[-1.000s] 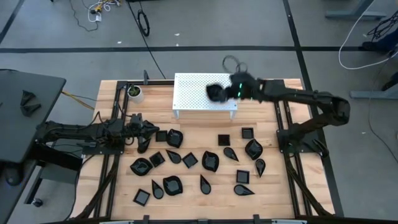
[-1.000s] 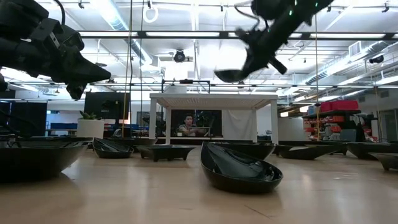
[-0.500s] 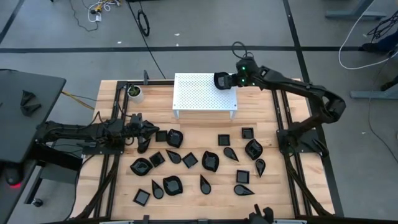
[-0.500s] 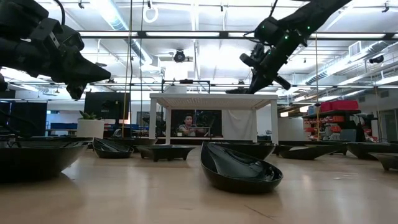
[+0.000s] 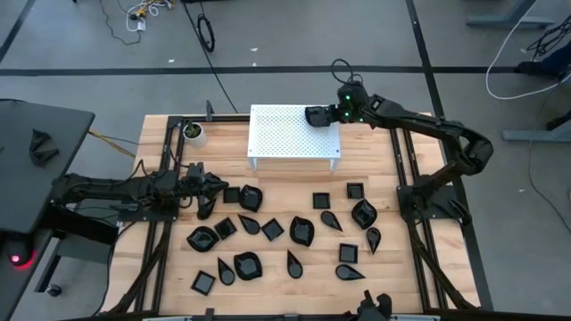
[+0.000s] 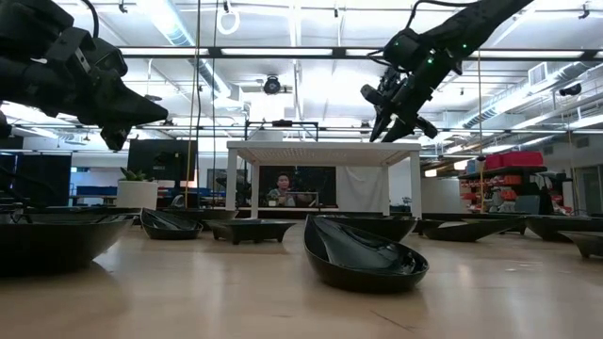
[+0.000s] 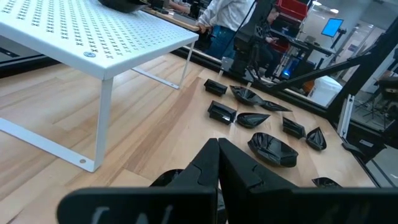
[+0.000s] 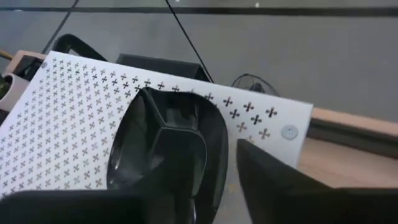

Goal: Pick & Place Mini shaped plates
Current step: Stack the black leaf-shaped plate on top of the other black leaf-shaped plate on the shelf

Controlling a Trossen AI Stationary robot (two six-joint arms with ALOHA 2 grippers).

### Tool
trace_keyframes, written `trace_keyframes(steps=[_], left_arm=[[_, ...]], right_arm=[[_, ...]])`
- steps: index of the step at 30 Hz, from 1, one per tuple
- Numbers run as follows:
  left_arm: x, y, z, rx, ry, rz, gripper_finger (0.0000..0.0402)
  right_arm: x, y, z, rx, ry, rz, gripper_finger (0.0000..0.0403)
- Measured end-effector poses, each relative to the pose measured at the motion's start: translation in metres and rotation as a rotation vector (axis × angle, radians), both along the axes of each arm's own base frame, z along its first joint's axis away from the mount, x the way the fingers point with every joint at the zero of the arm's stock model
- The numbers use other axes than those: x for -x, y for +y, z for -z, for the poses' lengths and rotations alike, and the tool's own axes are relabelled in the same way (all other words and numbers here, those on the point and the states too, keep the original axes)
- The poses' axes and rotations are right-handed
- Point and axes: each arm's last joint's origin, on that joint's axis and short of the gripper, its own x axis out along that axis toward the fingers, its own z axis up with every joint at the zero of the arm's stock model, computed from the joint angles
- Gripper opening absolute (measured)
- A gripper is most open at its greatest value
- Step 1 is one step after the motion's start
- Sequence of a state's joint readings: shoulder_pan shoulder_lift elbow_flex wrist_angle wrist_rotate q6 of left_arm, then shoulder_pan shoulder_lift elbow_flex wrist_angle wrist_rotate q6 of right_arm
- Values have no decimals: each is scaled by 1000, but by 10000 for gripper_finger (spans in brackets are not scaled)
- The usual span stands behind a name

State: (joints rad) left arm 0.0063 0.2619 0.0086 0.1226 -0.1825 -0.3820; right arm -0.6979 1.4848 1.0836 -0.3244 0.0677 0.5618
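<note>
One mini shaped plate, a glossy black rounded dish, lies on the far right corner of the white perforated stand. My right gripper is open over it, slanting down from the table's right. In the right wrist view one finger is inside the plate and the other is outside its rim. Many more black plates lie on the wooden table in front of the stand. My left gripper waits shut at the table's left, low over those plates. My right gripper straddles the plate's rim on the side toward the table's right, one finger inside the dish and one outside. A light gap shows between the outer finger and the rim. Whether the inner finger touches the dish I cannot tell. The plate rests on the stand.
A small white cup with a plant stands at the far left of the table. Black rails run along both sides. The stand's near and left parts are bare. A person sits in the room beyond the table.
My right gripper has carried the plate toward the table's far edge and down onto the stand's far right corner. It has then opened, and the plate lies on the stand.
</note>
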Motion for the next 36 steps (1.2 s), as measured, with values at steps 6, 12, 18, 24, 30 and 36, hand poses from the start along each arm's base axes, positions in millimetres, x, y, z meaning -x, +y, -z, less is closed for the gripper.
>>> trace_keyframes(steps=[6, 12, 18, 24, 30, 36], left_arm=[[0, 0, 0, 0, 0, 0, 7], [0, 0, 0, 0, 0, 0, 7], [0, 0, 0, 0, 0, 0, 7], [0, 0, 0, -1, 1, 0, 7], [0, 0, 0, -1, 1, 0, 7], [0, 0, 0, -1, 0, 0, 7]], right_arm=[[11, 21, -26, 56, -13, -59, 182], [26, 89, -54, 36, 39, -207, 171], [42, 167, -47, -179, 221, -291, 141], [54, 214, -25, -397, 439, -179, 121], [60, 223, 25, -545, 525, -149, 142], [75, 220, 72, -622, 592, -65, 181]])
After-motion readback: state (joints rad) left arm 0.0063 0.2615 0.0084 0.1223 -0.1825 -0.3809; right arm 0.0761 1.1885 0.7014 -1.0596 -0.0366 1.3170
